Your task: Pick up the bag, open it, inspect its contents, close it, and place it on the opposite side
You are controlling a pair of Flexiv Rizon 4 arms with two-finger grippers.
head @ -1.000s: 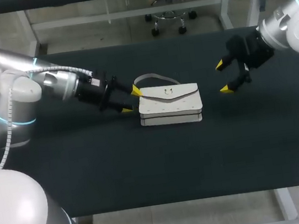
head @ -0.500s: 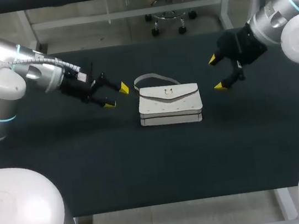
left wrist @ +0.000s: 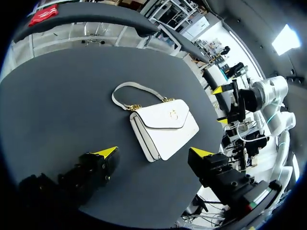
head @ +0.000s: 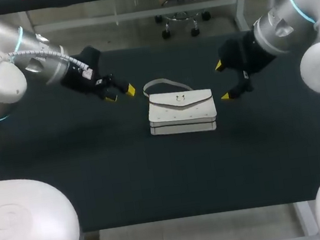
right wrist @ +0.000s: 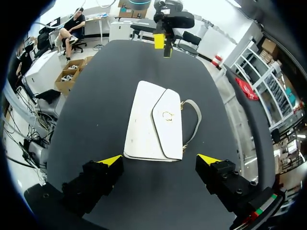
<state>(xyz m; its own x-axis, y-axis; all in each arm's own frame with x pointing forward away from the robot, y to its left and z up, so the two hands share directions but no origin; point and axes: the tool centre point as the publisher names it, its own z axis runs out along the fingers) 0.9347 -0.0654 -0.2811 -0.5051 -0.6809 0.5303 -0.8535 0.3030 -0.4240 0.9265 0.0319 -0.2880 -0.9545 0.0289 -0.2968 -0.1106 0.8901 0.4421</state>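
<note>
A white handbag (head: 182, 113) lies flat mid-table, its flap shut with a gold clasp and its strap (head: 167, 83) curled on the far side. My left gripper (head: 120, 94) hangs open a short way left of the bag, touching nothing. My right gripper (head: 222, 81) stands open just right of the bag, clear of it. In the left wrist view the bag (left wrist: 163, 127) lies ahead of my open left gripper (left wrist: 153, 152), with the right gripper (left wrist: 220, 104) beyond it. In the right wrist view the bag (right wrist: 153, 124) lies ahead of my open right gripper (right wrist: 159, 160), the left gripper (right wrist: 163, 42) beyond.
The black table (head: 96, 176) carries only the bag. Bare surface stretches on both sides of the bag and toward the front edge.
My left gripper has drawn back from the bag's left end, leftward and farther away. My right gripper has shifted a little left, closer to the bag. The bag has not moved.
</note>
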